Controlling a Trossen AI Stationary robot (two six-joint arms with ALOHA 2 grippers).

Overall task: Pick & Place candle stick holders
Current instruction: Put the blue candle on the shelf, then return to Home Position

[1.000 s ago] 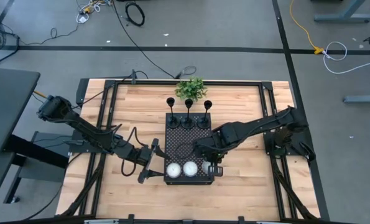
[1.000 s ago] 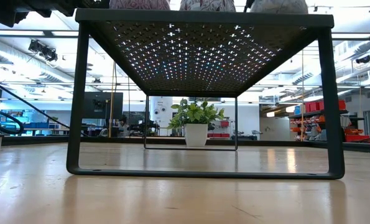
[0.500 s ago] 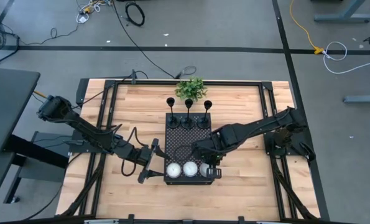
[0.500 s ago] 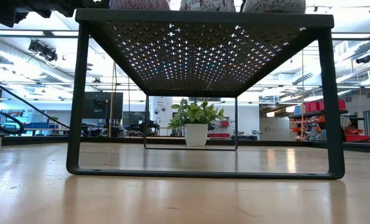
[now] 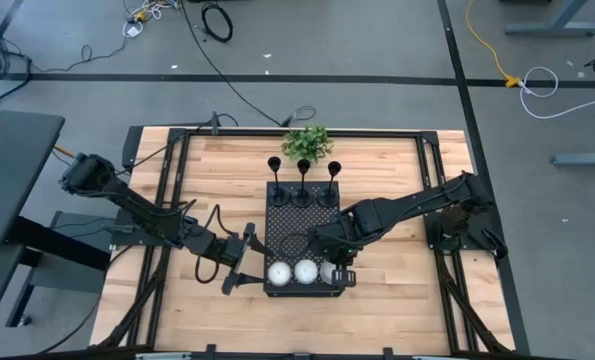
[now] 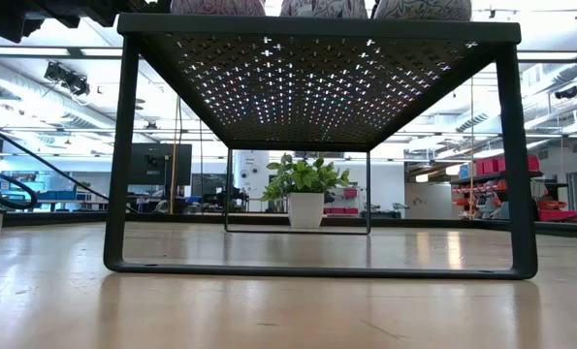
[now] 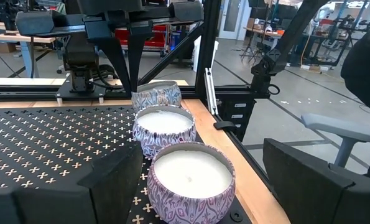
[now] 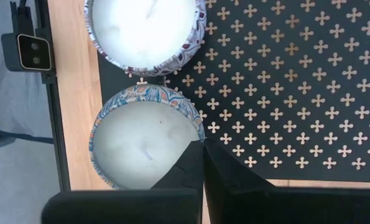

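Three black candle stick holders [image 5: 303, 166] stand upright on their round bases along the far edge of the black perforated tray [image 5: 297, 225]. Three white candles in patterned tins [image 5: 305, 271] stand in a row along the tray's near edge. My right gripper [image 5: 339, 270] reaches down over the rightmost tin [image 8: 144, 146] and is shut on it. My left gripper [image 5: 247, 260] is open and empty just off the tray's left side, level with the candle row [image 7: 172, 124]. In the low view only the tins' bottoms [image 6: 419, 10] show above the tray top. My right gripper pinches the wall of the rightmost candle tin at its rim [image 8: 199, 132] between its two fingers, one fingertip [image 8: 181, 171] over the wax inside and the other outside. The fingers come from above, pointing down. The tin stays upright, its bottom on the tray.
A small potted plant [image 5: 307, 143] stands on the table just beyond the tray's far edge. Bare wood lies to the tray's left and right. The tray stands on legs [image 6: 123, 155] above the table top. The black frame rails [image 5: 437, 160] run along the table's sides.
My right gripper has slid the rightmost candle tin a little toward the table's left edge, closer to the middle candle; the tin has stayed upright on the tray.
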